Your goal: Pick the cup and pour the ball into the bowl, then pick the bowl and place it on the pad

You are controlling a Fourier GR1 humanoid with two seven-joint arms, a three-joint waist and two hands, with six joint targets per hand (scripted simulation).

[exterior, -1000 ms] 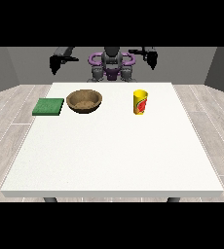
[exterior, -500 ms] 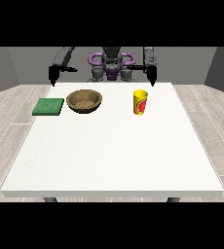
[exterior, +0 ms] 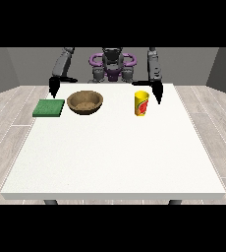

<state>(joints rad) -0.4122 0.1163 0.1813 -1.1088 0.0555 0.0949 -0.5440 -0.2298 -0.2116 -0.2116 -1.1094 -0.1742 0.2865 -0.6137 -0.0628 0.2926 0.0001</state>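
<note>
The near half of the white table point(exterior: 113, 157) is bare white surface, and everything that matters sits in a row toward the far edge, close under the robot's arms. The yellow cup point(exterior: 141, 103) with its red mark stands upright on the table, just beside the hand at the view's right point(exterior: 157, 91) and a little nearer to me than that hand; the two are close but I see a sliver of gap between them. That hand hangs with its dark fingers pointing down toward the table, straight rather than curled, holding nothing. I cannot see the ball inside the cup from here. Further along the row, between the two hands, the brown bowl point(exterior: 85, 102) rests upright on the table, well apart from the cup. The green pad point(exterior: 49, 108) lies flat just beside the bowl, almost directly below the hand at the view's left point(exterior: 53, 87). That hand hovers above the pad's far edge, fingers hanging down and relaxed, empty too. Behind them the robot point(exterior: 112, 65) stands at the table's far side.
</note>
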